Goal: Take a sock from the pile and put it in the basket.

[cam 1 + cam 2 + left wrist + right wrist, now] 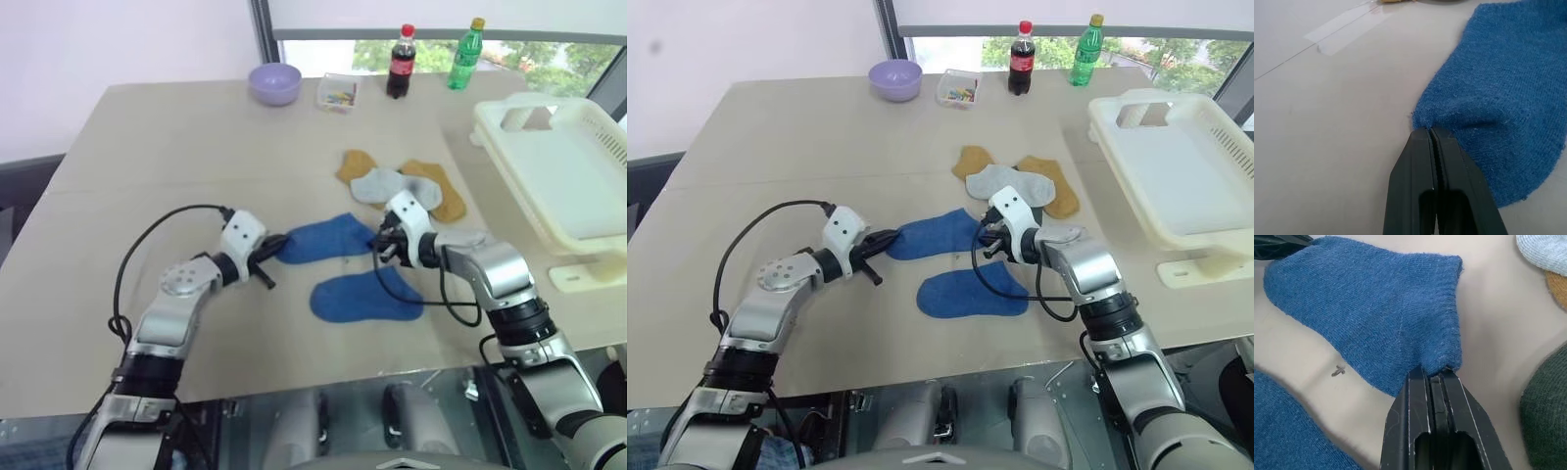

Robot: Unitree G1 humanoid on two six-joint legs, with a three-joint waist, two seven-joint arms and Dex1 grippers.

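A royal-blue sock [328, 238] lies stretched on the table between my two grippers. My left gripper [282, 241] is shut on its left end; in the left wrist view the fabric [1498, 98] bunches right at the shut tips [1429, 131]. My right gripper [377, 241] is shut on the corner of its other end [1400, 308]. The pile [397, 184], with mustard and light grey socks, lies just behind the right gripper. The cream-white basket [588, 211] stands at the table's right edge.
A second blue sock [367, 297] lies flat just in front of the held one. A dark green sock [1547, 406] lies close beside the right gripper. A lilac bowl [274, 83], a small clear box [338, 93] and two bottles [402, 61] stand along the far edge.
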